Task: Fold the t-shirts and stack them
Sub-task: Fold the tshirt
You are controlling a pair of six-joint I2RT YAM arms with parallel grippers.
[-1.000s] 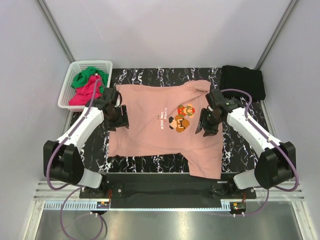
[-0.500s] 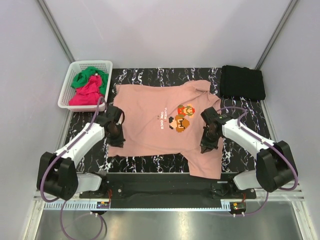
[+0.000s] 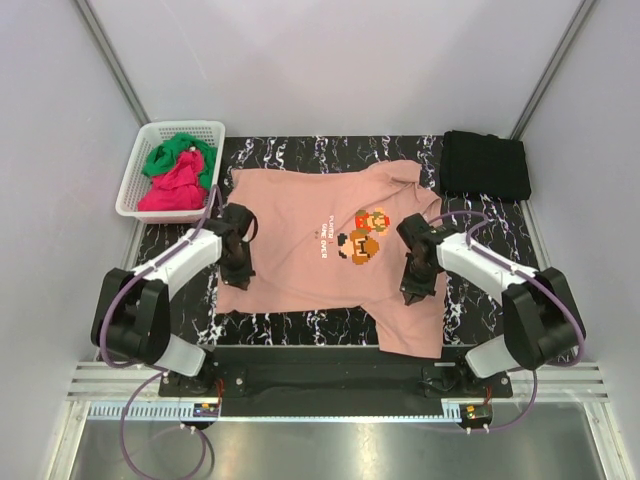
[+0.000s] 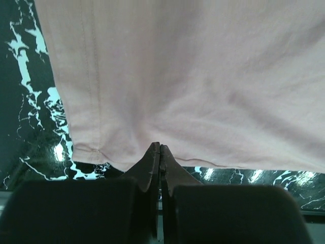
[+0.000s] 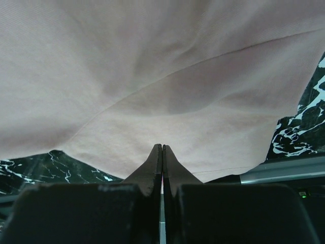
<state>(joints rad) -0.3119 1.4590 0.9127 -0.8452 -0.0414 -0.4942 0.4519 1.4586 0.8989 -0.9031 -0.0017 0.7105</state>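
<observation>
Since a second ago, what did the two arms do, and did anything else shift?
The left arm and right arm drew nearer their bases and shut their jaws above the salmon-pink t-shirt. The shirt, basket and black t-shirt stayed put.

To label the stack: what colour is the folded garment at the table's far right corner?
The folded garment is black; top external view.

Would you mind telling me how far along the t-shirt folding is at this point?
Done: one black t-shirt lies folded at the far right. In hand: the salmon-pink t-shirt lies spread flat, not yet folded, with the left gripper and the right gripper both shut above its cloth. Left: folding and stacking it, then the green t-shirt and the magenta-red t-shirt in the basket.
</observation>
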